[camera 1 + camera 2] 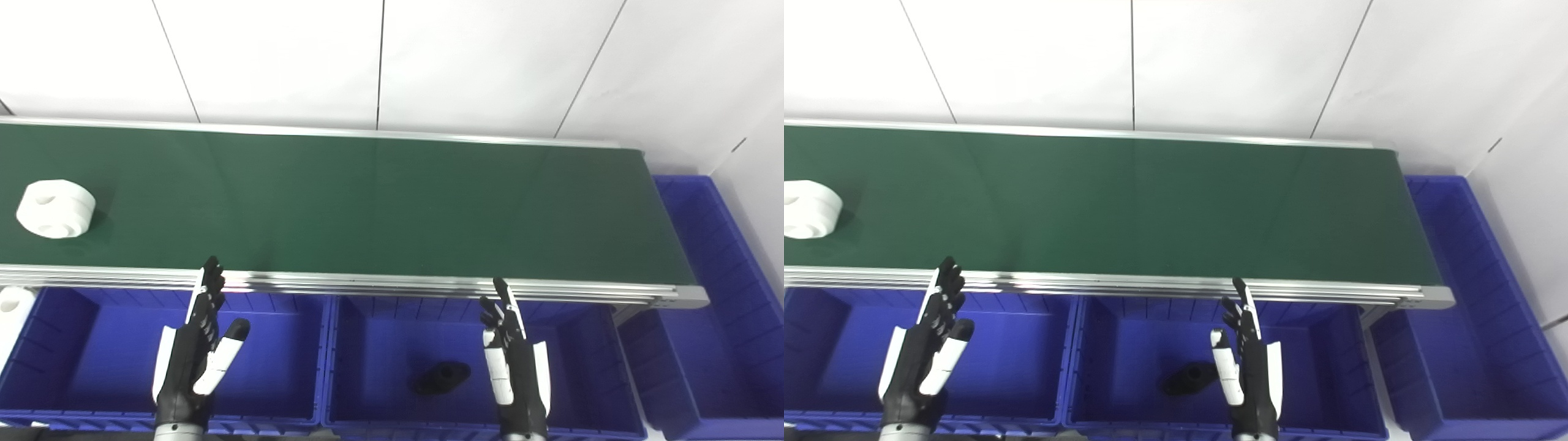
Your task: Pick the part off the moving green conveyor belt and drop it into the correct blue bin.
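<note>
The robot's left hand [193, 358] has black fingers with small white dots, a white thumb with a black tip, and white side plates. The right hand [516, 367] matches: black with white plates.

A white, round part [55, 208] with holes in its top face is being carried at the far left of the green conveyor belt [380, 208]. Blue bins [275, 361] are being kept along the belt's near edge and right end.
</note>
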`<state>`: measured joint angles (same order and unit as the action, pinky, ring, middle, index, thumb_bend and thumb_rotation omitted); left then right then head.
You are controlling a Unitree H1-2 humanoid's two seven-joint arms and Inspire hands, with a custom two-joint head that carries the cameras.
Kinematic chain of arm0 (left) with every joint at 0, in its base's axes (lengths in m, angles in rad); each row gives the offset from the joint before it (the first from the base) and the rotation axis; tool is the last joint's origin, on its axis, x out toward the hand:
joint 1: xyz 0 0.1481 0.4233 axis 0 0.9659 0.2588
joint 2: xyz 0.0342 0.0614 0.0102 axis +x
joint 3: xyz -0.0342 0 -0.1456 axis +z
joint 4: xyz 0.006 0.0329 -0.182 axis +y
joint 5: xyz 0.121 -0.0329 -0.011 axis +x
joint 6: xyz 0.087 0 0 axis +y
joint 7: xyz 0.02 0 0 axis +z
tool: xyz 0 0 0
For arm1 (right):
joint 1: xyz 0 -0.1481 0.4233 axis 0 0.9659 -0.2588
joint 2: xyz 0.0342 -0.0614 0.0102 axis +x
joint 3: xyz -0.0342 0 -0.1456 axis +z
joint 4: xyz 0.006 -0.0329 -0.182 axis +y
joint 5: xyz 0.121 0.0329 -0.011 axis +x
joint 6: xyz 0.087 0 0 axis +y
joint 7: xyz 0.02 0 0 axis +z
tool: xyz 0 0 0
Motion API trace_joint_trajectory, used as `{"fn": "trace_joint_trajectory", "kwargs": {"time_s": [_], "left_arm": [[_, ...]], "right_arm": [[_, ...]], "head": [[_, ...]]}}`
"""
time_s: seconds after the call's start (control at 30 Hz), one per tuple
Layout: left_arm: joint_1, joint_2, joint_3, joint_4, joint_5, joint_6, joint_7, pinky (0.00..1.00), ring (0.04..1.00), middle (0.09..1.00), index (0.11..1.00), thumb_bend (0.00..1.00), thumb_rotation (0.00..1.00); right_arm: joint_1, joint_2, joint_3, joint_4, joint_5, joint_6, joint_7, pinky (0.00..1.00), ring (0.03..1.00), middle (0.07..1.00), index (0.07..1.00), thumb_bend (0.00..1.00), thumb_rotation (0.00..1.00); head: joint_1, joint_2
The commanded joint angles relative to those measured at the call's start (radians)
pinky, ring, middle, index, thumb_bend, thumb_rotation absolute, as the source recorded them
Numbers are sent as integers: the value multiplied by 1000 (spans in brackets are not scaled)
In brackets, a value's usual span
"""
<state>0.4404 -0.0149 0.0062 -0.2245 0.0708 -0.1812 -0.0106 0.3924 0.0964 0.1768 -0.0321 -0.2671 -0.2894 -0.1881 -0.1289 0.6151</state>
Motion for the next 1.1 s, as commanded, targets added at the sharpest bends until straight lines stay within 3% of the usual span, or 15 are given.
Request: {"fn": "trace_joint_trajectory", "kwargs": {"time_s": [0.0,0.6,0.97,1.07], "left_arm": [[0,-7,-1,-29,18,-20,19,1000,1000,1000,1000,734,804],[-5,-7,-9,-11,20,-26,24,1000,1000,1000,1000,720,816],[-14,13,-19,15,-44,-46,-6,993,994,991,1000,690,792],[-18,8,-24,23,-49,-54,-5,990,995,988,1000,691,786]], "right_arm": [[-7,2,5,-17,-6,-72,-4,859,893,971,945,657,1000],[-16,-10,2,9,10,-97,0,861,899,976,943,662,1000],[-22,-16,-2,23,6,-105,-3,861,901,976,939,664,1000],[-27,-22,-6,29,16,-109,1,863,903,976,936,661,1000]], "head": [[3,-1],[12,-15],[21,-19],[53,-28]]}}
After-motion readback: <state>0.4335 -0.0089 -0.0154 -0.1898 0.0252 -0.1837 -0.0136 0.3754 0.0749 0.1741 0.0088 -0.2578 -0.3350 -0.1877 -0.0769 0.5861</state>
